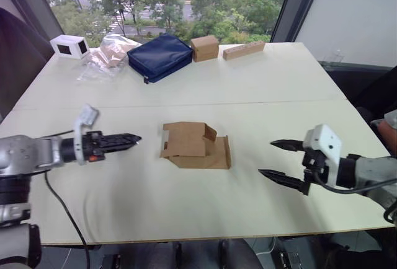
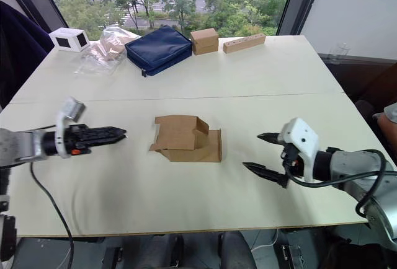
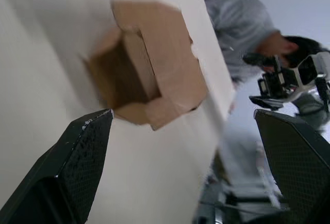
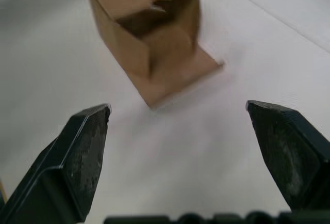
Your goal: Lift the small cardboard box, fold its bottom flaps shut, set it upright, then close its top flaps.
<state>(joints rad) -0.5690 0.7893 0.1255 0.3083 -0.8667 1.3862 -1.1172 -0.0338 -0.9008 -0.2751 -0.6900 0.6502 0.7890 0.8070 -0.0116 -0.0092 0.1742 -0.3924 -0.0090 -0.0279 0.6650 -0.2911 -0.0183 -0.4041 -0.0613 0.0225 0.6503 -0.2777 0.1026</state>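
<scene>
1. The table (image 1: 291,77) is bare all round the small cardboard box (image 1: 193,147), which lies on its side mid-table, flaps open.
2. Left of the box, left gripper (image 1: 130,139): jaws spread, holding nothing.
3. Right of the box, right gripper (image 1: 273,159): jaws wide, holding nothing.

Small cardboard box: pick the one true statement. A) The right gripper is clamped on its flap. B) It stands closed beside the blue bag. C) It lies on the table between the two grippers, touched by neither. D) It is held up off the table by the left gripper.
C: the small cardboard box lies on the table, flaps open, apart from the left gripper and right gripper.
</scene>
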